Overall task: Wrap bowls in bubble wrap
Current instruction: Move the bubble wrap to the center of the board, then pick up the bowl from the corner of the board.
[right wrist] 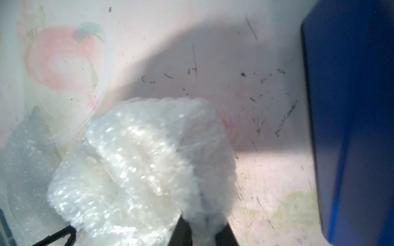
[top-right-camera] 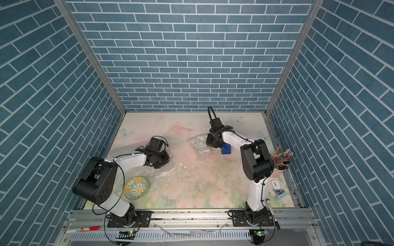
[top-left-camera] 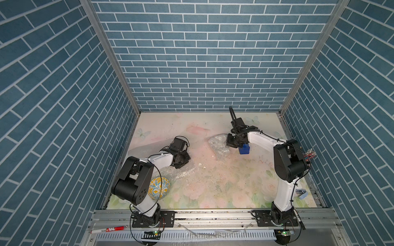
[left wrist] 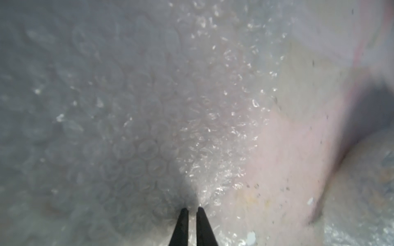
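One bowl; left claw narrow on one flat wrap, right claw pinching one bundled wrap.

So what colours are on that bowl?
The bowl is white with a yellow-and-blue flower pattern, clearest in a top view.

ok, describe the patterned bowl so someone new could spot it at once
Find the left arm, mounted on the near rail. Just beside its black shoulder housing, on the floral table, sits the bowl. It is the only round, yellow-and-blue patterned thing there; its neighbour is a clear, shiny bubble wrap sheet.
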### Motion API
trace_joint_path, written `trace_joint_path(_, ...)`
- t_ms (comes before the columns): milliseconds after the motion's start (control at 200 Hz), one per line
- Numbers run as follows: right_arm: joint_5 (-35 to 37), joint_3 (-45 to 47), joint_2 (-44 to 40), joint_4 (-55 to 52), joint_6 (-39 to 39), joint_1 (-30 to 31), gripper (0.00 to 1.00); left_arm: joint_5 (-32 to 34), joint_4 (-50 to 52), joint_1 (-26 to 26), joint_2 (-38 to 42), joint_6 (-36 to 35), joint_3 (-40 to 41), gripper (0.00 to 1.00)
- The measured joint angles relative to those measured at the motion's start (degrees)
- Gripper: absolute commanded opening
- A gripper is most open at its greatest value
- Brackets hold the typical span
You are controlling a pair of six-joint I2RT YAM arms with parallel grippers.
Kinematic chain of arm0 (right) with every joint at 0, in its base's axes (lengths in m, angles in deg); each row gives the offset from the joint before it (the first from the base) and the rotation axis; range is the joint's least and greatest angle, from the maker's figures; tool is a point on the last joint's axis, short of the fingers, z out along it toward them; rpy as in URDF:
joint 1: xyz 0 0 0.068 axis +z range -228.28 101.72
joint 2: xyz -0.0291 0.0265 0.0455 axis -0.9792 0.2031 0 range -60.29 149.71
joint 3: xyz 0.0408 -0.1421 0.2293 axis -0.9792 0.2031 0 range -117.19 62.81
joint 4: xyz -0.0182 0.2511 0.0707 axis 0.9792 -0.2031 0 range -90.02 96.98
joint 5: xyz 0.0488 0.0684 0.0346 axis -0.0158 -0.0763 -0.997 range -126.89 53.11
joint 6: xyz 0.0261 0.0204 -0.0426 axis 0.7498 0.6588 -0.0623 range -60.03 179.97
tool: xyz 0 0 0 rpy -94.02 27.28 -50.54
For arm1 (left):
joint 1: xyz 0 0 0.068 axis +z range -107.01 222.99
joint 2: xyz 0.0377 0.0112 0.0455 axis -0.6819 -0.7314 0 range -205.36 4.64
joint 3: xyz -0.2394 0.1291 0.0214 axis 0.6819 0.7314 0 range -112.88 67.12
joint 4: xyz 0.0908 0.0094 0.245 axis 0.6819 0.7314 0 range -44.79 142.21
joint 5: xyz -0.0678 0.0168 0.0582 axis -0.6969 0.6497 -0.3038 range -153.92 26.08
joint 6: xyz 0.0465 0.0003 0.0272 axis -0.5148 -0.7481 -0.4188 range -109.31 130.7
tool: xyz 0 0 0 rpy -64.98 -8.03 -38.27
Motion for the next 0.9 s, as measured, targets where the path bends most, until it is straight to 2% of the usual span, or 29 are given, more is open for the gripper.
trace_joint_path(75, -0.31, -0.48, 0.00, -0.42, -0.83, 0.00, 0.40, -0.50, -0.17, -3.67, -0.22, 1.25, -0.13, 0.12)
trace_joint_path(200, -0.04, -2.69, -0.13, -2.16, -1.60, 0.00, 0.48, -1.51, 0.55, -7.30, -0.07, 2.93, -0.31, 0.18)
trace_joint_path(375, 3.37, -2.89, -6.21, -5.95, -2.97, 1.49, 0.57, 0.85, 9.53, -7.28, 5.86, 1.25, -4.44, 0.36)
trace_joint_path(465, 5.95, -2.86, -11.74, -7.48, -3.56, 4.15, 0.59, 4.02, 13.92, -6.03, 11.67, -1.16, -9.05, 0.39)
trace_joint_path(560, 6.97, -1.57, -17.16, -6.84, -3.41, 8.44, 0.59, 6.51, 16.33, -1.90, 18.21, -3.87, -10.71, 0.35)
trace_joint_path(680, 4.63, 2.21, -19.82, -3.08, -2.08, 15.19, 0.60, 6.29, 18.99, 8.87, 23.02, -6.47, -7.43, 0.30)
trace_joint_path(760, 1.97, 2.38, -16.28, -0.26, -0.79, 20.98, 0.59, 6.08, 21.92, 15.58, 24.28, -7.76, -4.26, 0.30)
trace_joint_path(900, -3.58, -3.58, -4.50, 3.48, -0.22, 30.05, 0.60, 5.22, 26.43, 21.94, 26.71, -9.62, -2.54, 0.30)
